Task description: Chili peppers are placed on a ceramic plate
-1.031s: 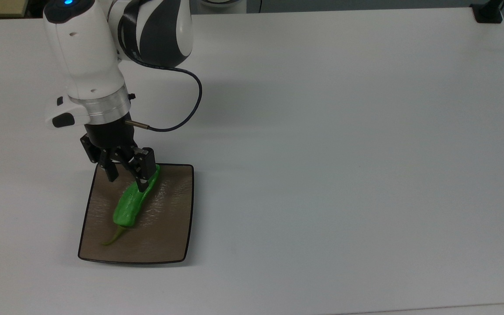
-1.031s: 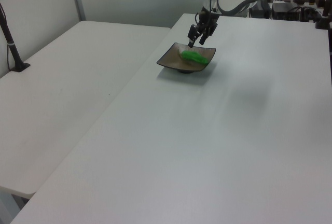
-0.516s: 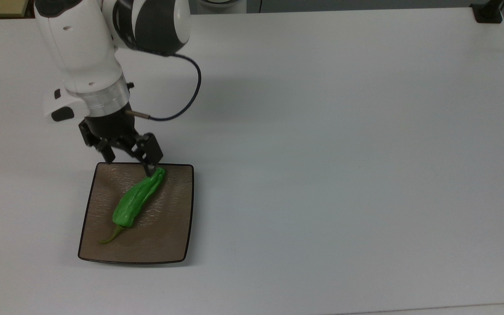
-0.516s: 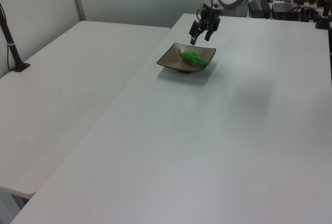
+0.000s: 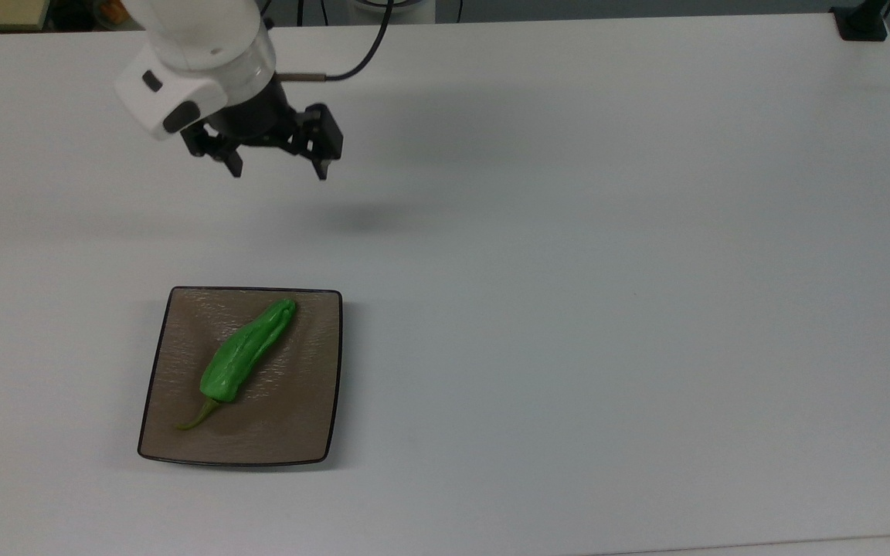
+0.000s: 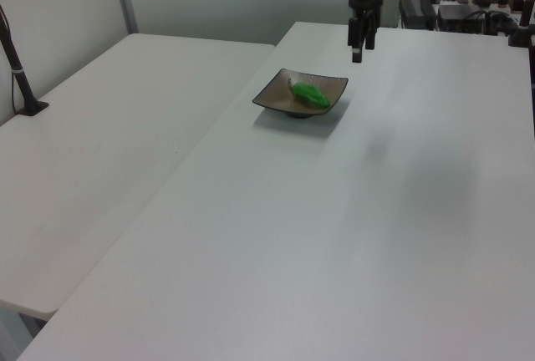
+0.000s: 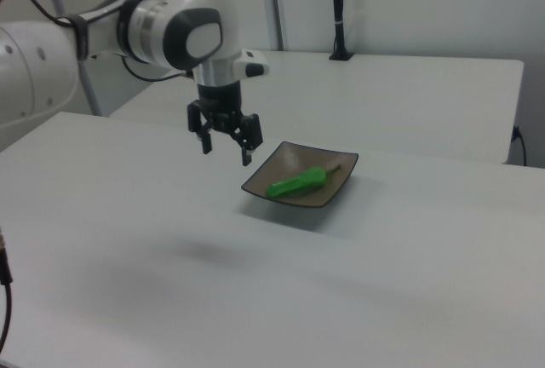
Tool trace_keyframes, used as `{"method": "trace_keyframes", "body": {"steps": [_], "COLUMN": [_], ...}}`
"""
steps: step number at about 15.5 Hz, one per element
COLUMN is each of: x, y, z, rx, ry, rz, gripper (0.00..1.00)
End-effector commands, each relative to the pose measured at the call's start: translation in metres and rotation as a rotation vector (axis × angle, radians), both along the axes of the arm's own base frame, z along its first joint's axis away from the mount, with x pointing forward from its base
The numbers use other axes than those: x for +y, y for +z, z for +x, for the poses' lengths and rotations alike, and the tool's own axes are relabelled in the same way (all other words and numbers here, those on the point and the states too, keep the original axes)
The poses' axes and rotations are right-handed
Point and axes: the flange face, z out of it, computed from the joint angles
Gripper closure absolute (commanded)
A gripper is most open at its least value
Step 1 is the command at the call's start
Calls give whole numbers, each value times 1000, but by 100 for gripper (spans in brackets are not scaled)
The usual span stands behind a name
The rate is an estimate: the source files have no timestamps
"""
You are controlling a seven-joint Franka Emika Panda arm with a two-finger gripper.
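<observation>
Toward the lower left of the top view, the chili pepper (image 5: pixel 246 351) lies diagonally on the ceramic plate (image 5: pixel 302 432), its blunt tip pointing at the plate's upper right corner and its thin olive stem curling toward the lower left. It rests wholly inside the dark rim, touching nothing but the plate, which sits flat on the white table (image 5: pixel 607 309).

What has changed is the arm. A second ago the end effector stood right over the pepper's tip with its fingers astride it; half a second ago it had lifted to the plate's upper edge. Now the end effector (image 5: pixel 279 164) hangs in the upper left of the top view, well apart from the plate, with its fingers spread and nothing between them. The right view agrees: the end effector (image 7: pixel 226 149) is raised above the table to the right view's left of the plate (image 7: pixel 341 174), and the pepper (image 7: pixel 295 183) lies untouched on it. In the left view the end effector (image 6: pixel 362 43) sits beyond the plate (image 6: pixel 272 95), toward the top of the frame.

The pepper has shifted only slightly during the withdrawal, settling on the plate, so the release looks clean. Judged from this, the placing is done and the arm is simply retreating; nothing further seems called for.
</observation>
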Motion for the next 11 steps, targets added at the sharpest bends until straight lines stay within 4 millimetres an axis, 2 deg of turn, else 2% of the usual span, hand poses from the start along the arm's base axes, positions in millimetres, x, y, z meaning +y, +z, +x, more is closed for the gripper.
{"method": "trace_keyframes", "body": {"steps": [1, 6, 7, 9, 11], "x": [9, 47, 48, 62, 63], "y": [18, 30, 34, 33, 35], "z": [-47, -86, -90, -94, -98], "rx": [44, 40, 28, -5, -62], "ry": [134, 182, 179, 149, 104], "rz": [-43, -58, -56, -58, -58], "gripper": [0, 0, 0, 0, 0]}}
